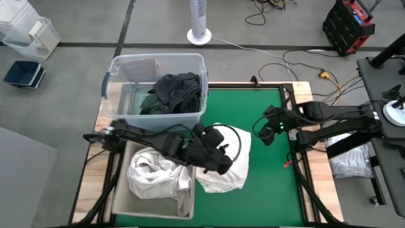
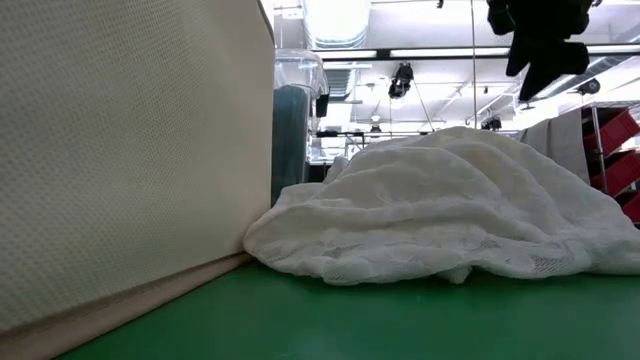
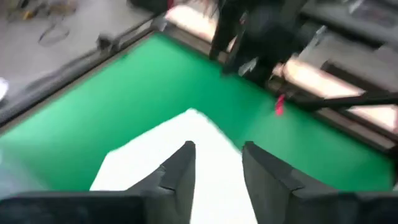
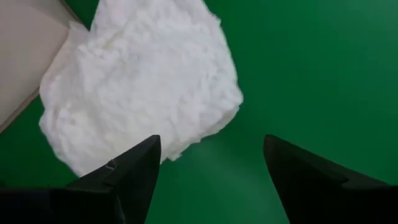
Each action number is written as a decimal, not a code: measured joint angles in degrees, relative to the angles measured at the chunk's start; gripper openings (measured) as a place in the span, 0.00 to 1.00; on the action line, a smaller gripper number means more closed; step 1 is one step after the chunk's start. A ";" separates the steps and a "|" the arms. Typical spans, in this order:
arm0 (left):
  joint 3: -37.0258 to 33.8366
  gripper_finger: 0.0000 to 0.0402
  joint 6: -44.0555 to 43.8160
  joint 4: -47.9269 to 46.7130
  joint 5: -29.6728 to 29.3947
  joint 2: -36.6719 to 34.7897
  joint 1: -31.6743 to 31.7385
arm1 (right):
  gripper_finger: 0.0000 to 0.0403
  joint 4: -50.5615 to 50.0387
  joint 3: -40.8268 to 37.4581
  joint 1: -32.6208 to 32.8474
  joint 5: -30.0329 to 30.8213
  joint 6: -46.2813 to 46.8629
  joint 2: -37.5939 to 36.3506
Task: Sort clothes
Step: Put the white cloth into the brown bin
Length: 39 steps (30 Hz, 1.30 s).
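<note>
A white garment point(image 1: 231, 177) point(image 2: 450, 210) point(image 4: 143, 81) lies crumpled on the green mat, right beside the beige bin point(image 1: 121, 204). More white clothes point(image 1: 155, 174) fill that bin. Dark clothes point(image 1: 174, 92) are heaped in the clear tub point(image 1: 120, 69). My left gripper point(image 1: 221, 163) point(image 3: 217, 146) hovers open over the white garment point(image 3: 161, 149) with nothing between its fingers. My right gripper point(image 1: 264, 134) point(image 4: 211, 140) hangs open over bare mat, to the right of the garment.
The tub stands at the mat's far left and the bin point(image 2: 120, 150) at its near left. Bare green mat point(image 1: 266, 190) lies right of the garment. A small red thing point(image 1: 286, 163) sits by the right frame rail.
</note>
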 joint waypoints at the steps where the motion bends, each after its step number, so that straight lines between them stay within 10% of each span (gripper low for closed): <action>1: 3.76 0.30 -2.24 -4.51 0.11 2.22 0.00 | 0.68 0.00 0.13 -0.02 0.68 0.04 -0.70; 3: 9.76 0.36 -6.52 -12.40 0.30 6.20 0.18 | 0.67 0.08 0.21 -0.02 1.14 0.14 -2.42; 15: -4.60 0.60 -19.51 -8.15 13.37 4.41 3.64 | 0.67 2.05 0.21 -0.02 4.15 2.04 -9.51; 30: 9.37 0.64 -16.02 -15.03 18.93 19.62 7.63 | 0.67 2.48 0.19 -0.02 4.19 1.75 -8.20; 39: 3.92 0.66 -16.80 -11.51 25.91 20.38 8.96 | 0.69 3.70 0.17 -0.02 4.19 1.34 -8.18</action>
